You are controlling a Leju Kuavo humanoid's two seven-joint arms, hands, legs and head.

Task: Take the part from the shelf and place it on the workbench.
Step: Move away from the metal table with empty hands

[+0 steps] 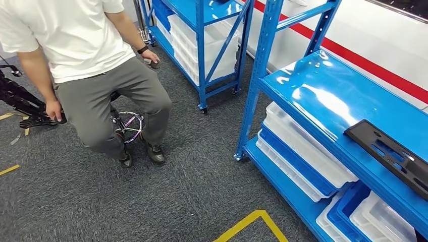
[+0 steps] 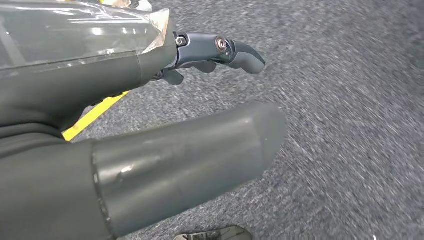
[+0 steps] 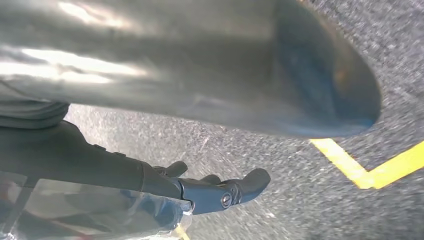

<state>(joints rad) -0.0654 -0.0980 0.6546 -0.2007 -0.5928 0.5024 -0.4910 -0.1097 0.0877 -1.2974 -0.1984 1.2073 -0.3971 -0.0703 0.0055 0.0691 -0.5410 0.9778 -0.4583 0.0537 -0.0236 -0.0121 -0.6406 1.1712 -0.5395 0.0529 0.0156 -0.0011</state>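
A flat black part (image 1: 391, 154) with cut-outs lies on the glossy blue top shelf (image 1: 323, 96) of the near rack, at the right of the head view. My left hand (image 2: 200, 100) hangs over grey carpet, thumb and dark fingers (image 2: 225, 52) apart, holding nothing. My right hand (image 3: 225, 125) also hangs above the carpet with its dark fingers (image 3: 220, 192) stretched out and apart from the thumb, nothing in it. Both hands are away from the part.
A person in a white shirt (image 1: 75, 35) sits on a wheeled stool (image 1: 128, 125) at the left. A second blue rack (image 1: 202, 45) stands behind. White and blue bins (image 1: 303, 156) fill the lower shelves. Yellow floor tape (image 1: 252, 222) marks the carpet.
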